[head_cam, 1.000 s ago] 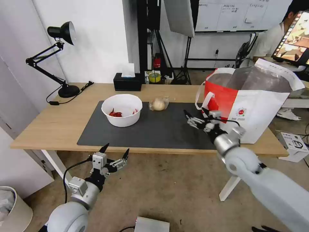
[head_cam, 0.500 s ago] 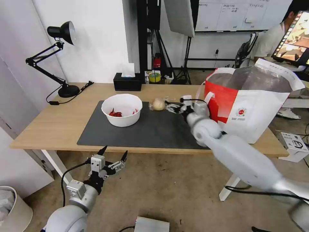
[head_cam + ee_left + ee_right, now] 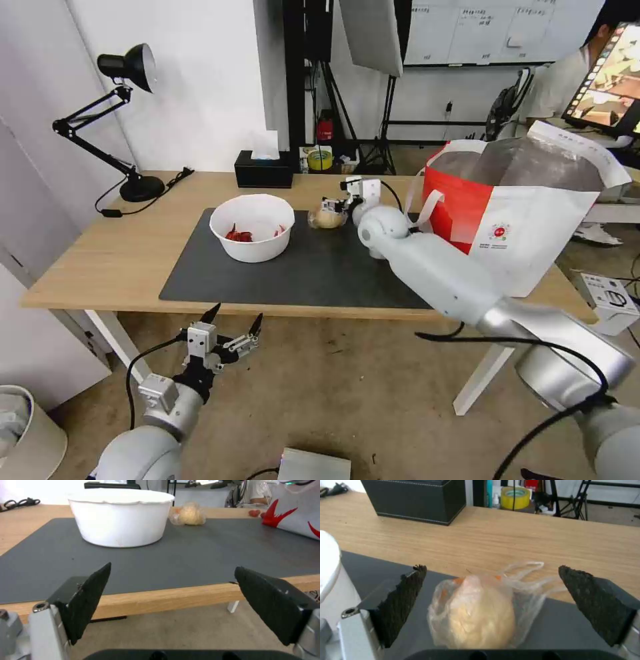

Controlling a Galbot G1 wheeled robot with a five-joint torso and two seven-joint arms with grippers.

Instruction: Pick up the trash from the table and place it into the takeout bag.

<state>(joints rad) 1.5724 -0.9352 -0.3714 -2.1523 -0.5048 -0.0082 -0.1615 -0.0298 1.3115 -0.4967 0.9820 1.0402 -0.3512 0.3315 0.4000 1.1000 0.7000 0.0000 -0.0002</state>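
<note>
A clear bag with a beige bun (image 3: pixel 327 217) lies at the far edge of the dark mat (image 3: pixel 320 267) on the table (image 3: pixel 100 260). My right gripper (image 3: pixel 335 203) reaches it from the right and is open, its fingers either side of the bun bag (image 3: pixel 480 612) without touching it. The white bowl with red scraps (image 3: pixel 252 227) stands on the mat to the left. The red-and-white takeout bag (image 3: pixel 527 207) stands open at the table's right end. My left gripper (image 3: pixel 237 319) is held open just in front of the table's front edge, facing the bowl (image 3: pixel 121 517).
A black tissue box (image 3: pixel 265 170) sits at the table's back edge behind the white bowl, close to the right gripper (image 3: pixel 492 568). A black desk lamp (image 3: pixel 127 120) stands at the back left with its cord. A white bin (image 3: pixel 27 433) is on the floor at left.
My right arm has swung left from in front of the takeout bag across the mat to the bun bag. The left arm has barely moved.
</note>
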